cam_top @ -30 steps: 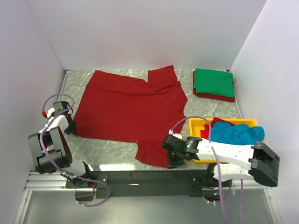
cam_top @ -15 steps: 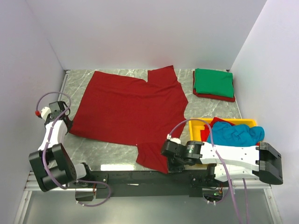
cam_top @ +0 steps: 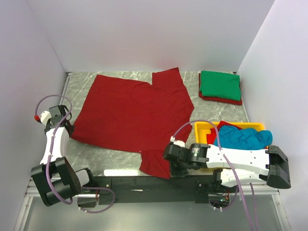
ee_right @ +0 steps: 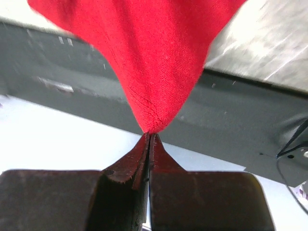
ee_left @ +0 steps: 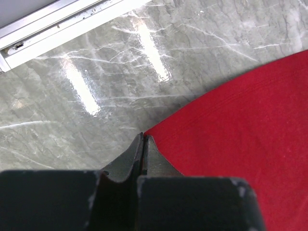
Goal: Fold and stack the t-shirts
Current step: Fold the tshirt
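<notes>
A dark red t-shirt lies spread on the marble table, its cloth filling the right of the left wrist view. My left gripper is shut on its left corner, the jaws pressed together at the cloth's tip. My right gripper is shut on the shirt's near corner at the table's front edge; the cloth rises taut from the closed jaws. At the back right, a folded green t-shirt rests on a folded dark red one. A crumpled teal t-shirt fills a yellow tray.
The yellow tray stands at the right, also holding a red cloth, just beyond the right arm. White walls close in the table on the left, back and right. The dark base rail runs along the near edge under the right gripper.
The left gripper has drawn the shirt's left corner further left. The right gripper has shifted left and towards the near edge with its corner, stretching the shirt.
</notes>
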